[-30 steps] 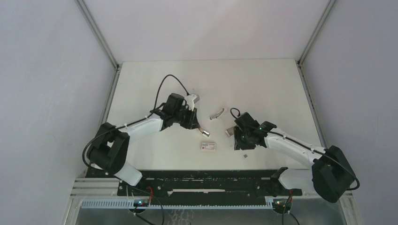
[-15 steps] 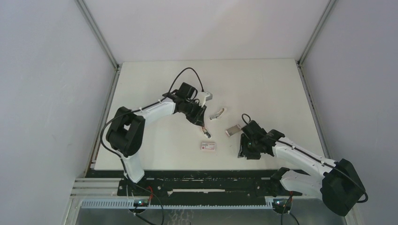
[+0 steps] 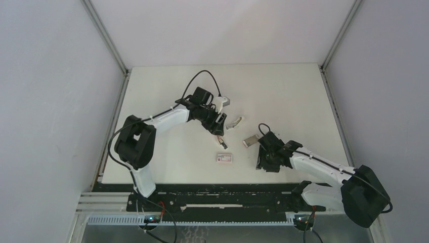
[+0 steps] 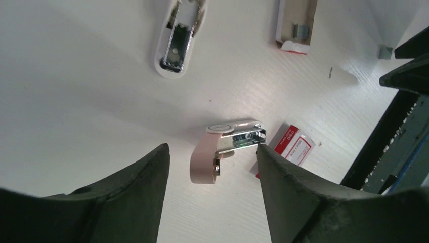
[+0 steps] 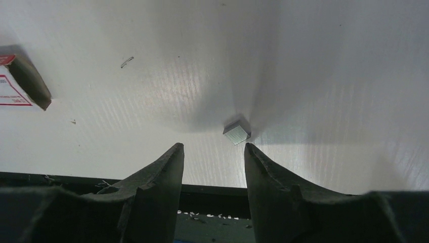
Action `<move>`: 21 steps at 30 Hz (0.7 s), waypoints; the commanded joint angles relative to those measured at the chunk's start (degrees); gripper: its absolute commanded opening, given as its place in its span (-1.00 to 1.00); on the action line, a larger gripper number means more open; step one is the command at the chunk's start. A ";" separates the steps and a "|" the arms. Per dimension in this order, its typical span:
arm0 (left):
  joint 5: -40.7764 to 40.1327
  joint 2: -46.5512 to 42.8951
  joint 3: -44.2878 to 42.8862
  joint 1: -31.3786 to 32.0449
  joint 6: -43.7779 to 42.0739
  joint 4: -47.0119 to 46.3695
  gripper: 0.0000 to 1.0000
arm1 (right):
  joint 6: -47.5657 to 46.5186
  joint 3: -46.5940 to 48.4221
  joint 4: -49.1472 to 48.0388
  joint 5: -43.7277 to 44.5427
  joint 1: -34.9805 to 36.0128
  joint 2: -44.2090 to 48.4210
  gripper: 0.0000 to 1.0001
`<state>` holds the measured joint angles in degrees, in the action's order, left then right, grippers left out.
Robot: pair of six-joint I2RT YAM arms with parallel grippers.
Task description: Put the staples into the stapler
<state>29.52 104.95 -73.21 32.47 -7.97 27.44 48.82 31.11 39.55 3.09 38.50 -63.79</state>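
- Right, nearest us: the right gripper (image 5: 212, 149) hangs low over the white table (image 3: 283, 91), jaws parted, holding nothing.
- The small flat grey metallic block of staples (image 5: 237, 132) lies on the table just beyond its fingertips, untouched.
- Left of it is a little white box with a red label (image 3: 224, 158).
- Farther back, the left gripper (image 4: 211, 152) is spread wide above a pinkish-and-metal piece (image 4: 230, 144), not gripping it.
- Farthest is the white stapler (image 4: 177, 38), metal channel showing.
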 commanded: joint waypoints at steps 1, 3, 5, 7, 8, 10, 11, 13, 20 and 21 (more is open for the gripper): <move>-3.02 -6.61 1.28 0.14 2.54 -7.38 0.42 | 1.80 -0.56 -4.46 2.36 1.10 -1.79 -0.05; -5.98 -9.26 3.62 0.02 4.47 -11.28 0.46 | 1.85 -0.61 -5.41 2.84 1.14 -3.00 -0.05; -8.50 -12.51 7.43 -0.12 6.90 -15.89 0.47 | 1.97 -0.61 -6.43 3.27 1.14 -3.99 -0.05; -11.13 -16.00 11.04 -0.21 8.71 -20.48 0.47 | 1.45 -0.62 -7.89 3.43 1.22 -4.89 -0.05; -12.36 -17.82 12.73 -0.21 9.41 -22.66 0.48 | 1.06 -0.62 -8.64 3.47 1.23 -5.34 -0.05; -13.86 -20.74 15.69 -0.21 10.51 -25.12 0.48 | 0.08 -0.45 -10.07 3.90 1.23 -6.39 -0.05; -14.59 -22.15 17.24 -0.17 11.04 -26.02 0.49 | -0.62 -0.25 -10.54 4.33 1.18 -6.89 -0.05; -15.89 -24.73 20.17 -0.21 12.00 -27.84 0.48 | -1.85 0.54 -10.91 5.08 1.18 -7.94 -0.05; -20.77 -31.83 30.93 -0.15 15.34 -34.88 0.49 | -5.97 3.12 -7.06 9.37 3.07 -9.26 -0.11; -21.12 -32.57 32.34 -0.20 15.69 -35.80 0.48 | -6.98 3.46 -6.31 9.69 3.23 -9.58 -0.14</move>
<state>12.08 76.27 -46.04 32.45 4.82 -1.34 46.17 33.34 29.82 8.71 40.75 -72.03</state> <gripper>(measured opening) 0.742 0.447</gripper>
